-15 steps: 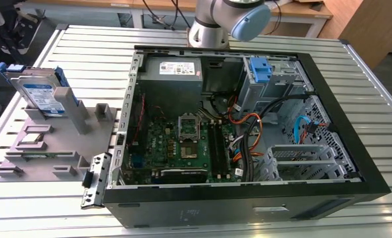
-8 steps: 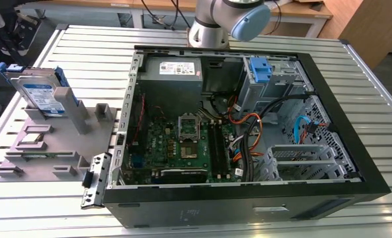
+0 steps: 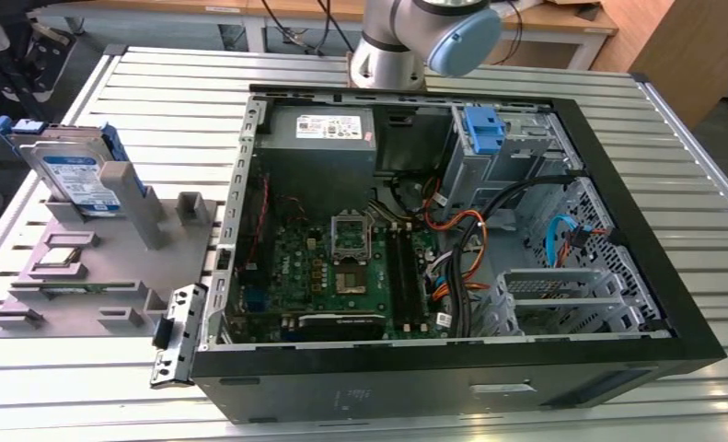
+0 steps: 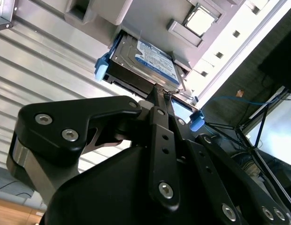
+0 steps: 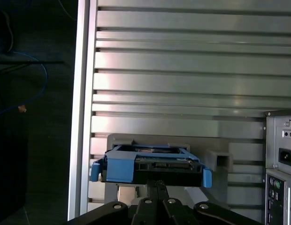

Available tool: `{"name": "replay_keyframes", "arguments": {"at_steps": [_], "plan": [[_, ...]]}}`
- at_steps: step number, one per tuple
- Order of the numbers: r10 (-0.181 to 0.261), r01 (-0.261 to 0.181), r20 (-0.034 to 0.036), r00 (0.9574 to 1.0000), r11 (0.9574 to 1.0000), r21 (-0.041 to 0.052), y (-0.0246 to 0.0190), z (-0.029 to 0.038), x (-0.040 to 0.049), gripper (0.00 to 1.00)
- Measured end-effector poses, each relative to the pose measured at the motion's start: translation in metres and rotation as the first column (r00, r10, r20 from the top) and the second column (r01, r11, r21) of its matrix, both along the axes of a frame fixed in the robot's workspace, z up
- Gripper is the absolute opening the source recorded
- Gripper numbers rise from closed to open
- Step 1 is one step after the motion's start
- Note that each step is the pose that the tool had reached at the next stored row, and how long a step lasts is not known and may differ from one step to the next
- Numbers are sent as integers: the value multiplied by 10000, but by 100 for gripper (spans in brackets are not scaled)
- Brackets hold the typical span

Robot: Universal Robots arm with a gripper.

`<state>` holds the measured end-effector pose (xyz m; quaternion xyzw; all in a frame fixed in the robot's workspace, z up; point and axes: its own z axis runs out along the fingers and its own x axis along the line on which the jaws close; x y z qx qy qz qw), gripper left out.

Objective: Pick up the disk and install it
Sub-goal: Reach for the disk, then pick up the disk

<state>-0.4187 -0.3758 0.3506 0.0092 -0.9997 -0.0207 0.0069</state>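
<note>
Flat silver metal hard drive in blue plastic bracket (image 5: pixel 150 165), standing on edge in grey plastic holder (image 5: pixel 216 159), straight ahead of black two-finger gripper (image 5: pixel 157 185).
Closed on nothing, finger against finger. Judged rigid, fairly heavy, smooth-faced, shock-sensitive; best gripped across bracket's side rails, clear of connector edge.

Clock centred on the open computer case (image 3: pixel 462 391), exterior view. 9 o'clock: grey fixture (image 3: pixel 106 276) with upright disk (image 3: pixel 79 180); bare slatted table (image 3: pixel 155 74) beyond. 1 o'clock: drive cage (image 3: pixel 529 138). 3 o'clock: cables (image 3: pixel 462 221) cross the interior.
</note>
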Motion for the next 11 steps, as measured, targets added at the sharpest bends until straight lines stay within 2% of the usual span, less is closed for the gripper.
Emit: {"name": "replay_keyframes", "arguments": {"at_steps": [5,7,11], "plan": [[1,-1,-1,10000,10000,-1,5,-3,-21,11],[1,-1,-1,10000,10000,-1,5,-41,-22,11],[0,0,-2,10000,10000,-1,5,-41,-22,11]]}}
